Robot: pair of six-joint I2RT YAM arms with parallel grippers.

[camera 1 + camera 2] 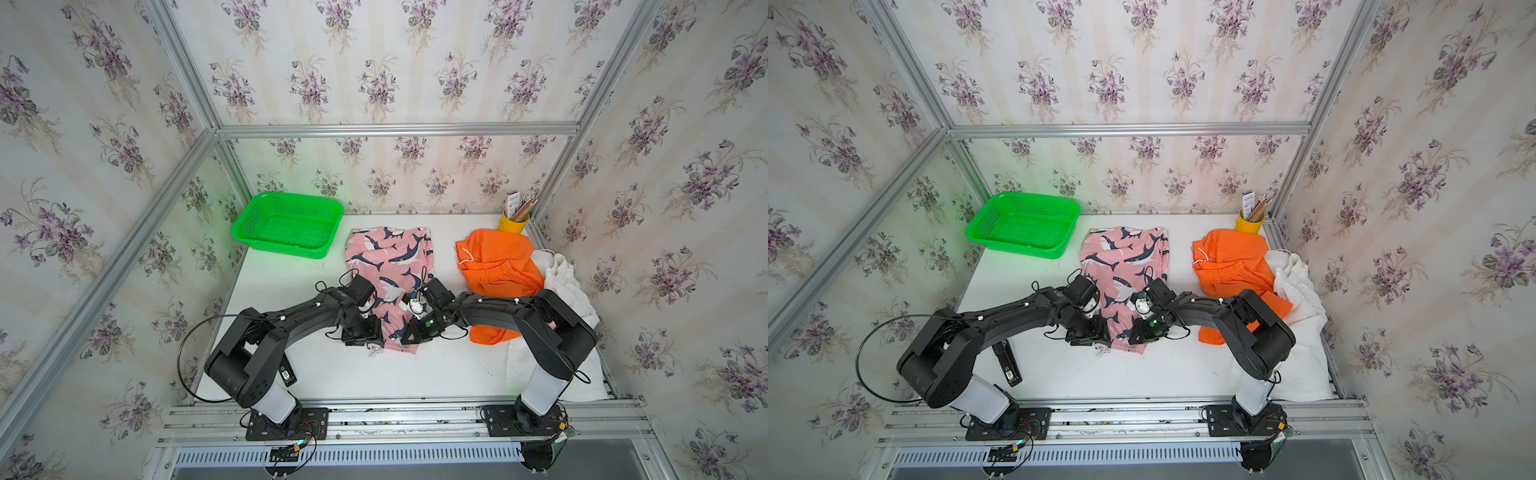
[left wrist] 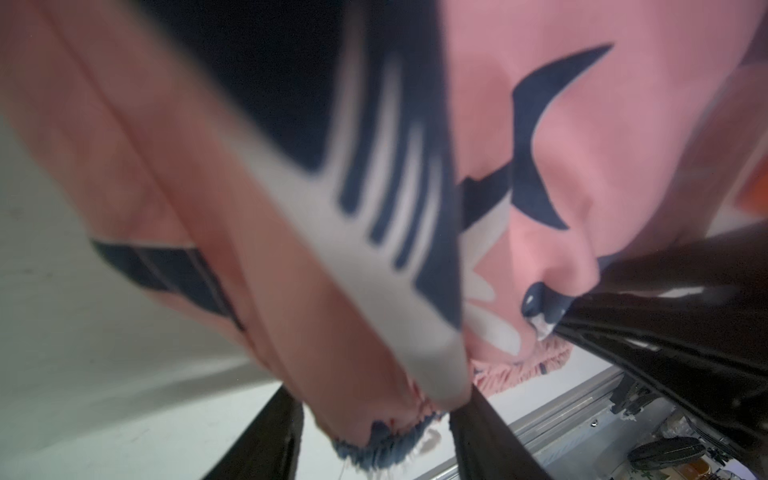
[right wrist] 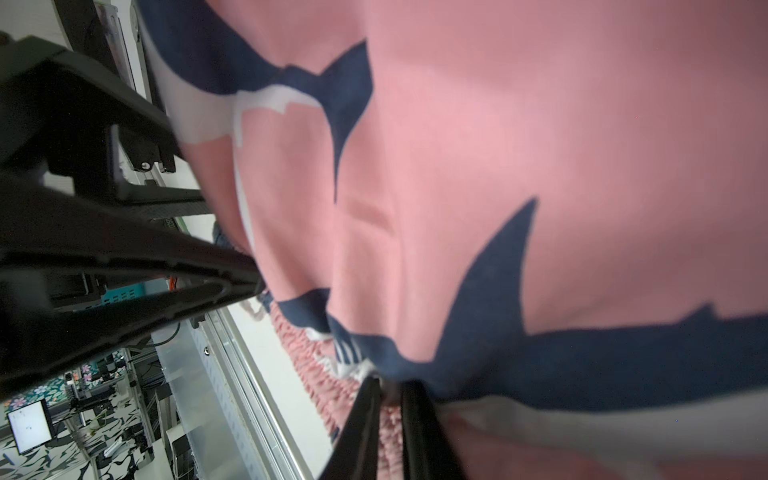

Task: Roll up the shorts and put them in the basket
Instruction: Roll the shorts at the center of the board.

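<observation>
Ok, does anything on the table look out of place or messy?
Yes. The white shorts lie crumpled against the orange shorts and seem to hang off the right edge of the table. A black gadget also lies loose near the base of the left arm.

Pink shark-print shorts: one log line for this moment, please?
object: pink shark-print cloth shorts | left end effector: closing near edge | right end effector: grips near edge
</observation>
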